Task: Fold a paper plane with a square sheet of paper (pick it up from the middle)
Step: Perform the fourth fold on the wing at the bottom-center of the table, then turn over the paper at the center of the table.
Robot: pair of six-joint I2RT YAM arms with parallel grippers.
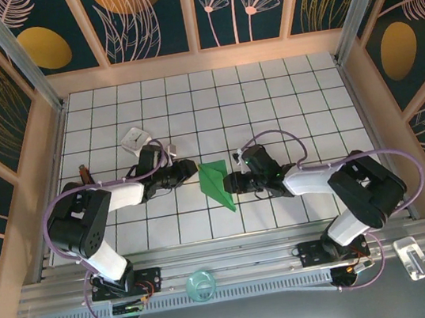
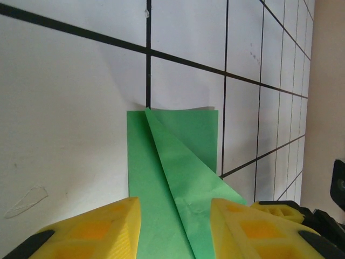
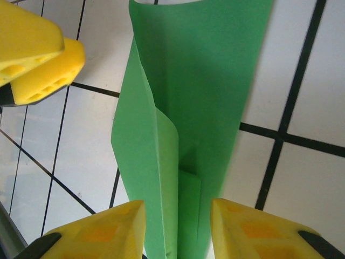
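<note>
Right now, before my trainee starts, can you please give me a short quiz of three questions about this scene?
1. True or false: the green paper lies between the left gripper and the right gripper.
2. Where is the small white box? A) apart from the paper, on the left gripper's side; B) under the paper; C) held by the right gripper.
3. Fill in: in the wrist views, both grippers' jaws stand ____ on either side of the paper.
Key: 1 true; 2 A; 3 open.
</note>
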